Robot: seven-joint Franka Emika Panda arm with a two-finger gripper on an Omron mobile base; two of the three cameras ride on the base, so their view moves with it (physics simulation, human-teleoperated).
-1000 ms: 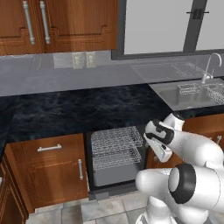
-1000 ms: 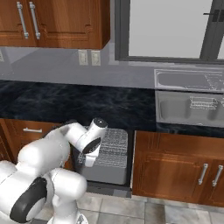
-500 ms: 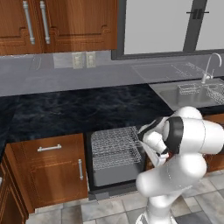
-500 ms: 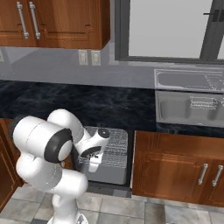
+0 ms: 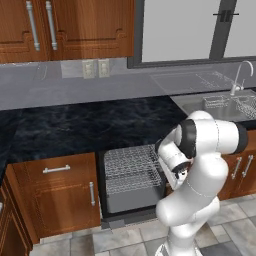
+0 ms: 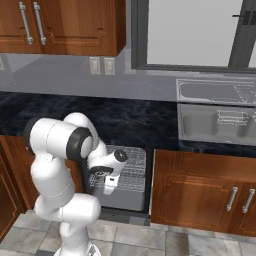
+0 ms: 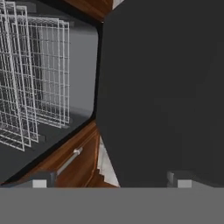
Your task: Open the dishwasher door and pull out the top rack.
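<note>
Here, a rendered kitchen with a dark marbled counter [image 5: 75,125] running across the middle, reddish-brown upper cabinets [image 5: 65,27] above it on the left and a large window [image 5: 195,27] on the right. Below the counter edge, an opened dishwasher cavity, with the top rack [image 5: 131,161] of thin silver-grey wire sitting inside at the top and a second wire rack just beneath it. Directly in front of the cavity's right side, a white arm folded over, with its end effector [image 6: 108,184] hanging near the racks, touching nothing visible. In the hand view, the dishwasher door [image 7: 162,92] looming close as a broad flat dark grey panel, the two fingertips [image 7: 39,183] spread wide at the bottom and gripping nothing, and wire racks showing on the left beside the panel. To the left of the cavity, a wooden lower cabinet [image 5: 60,197] with small silver handles; to the right, more wooden cabinet doors [image 6: 200,192]. On the far right of the counter, a steel sink [image 5: 220,102] with a curved faucet [image 5: 240,75].
</note>
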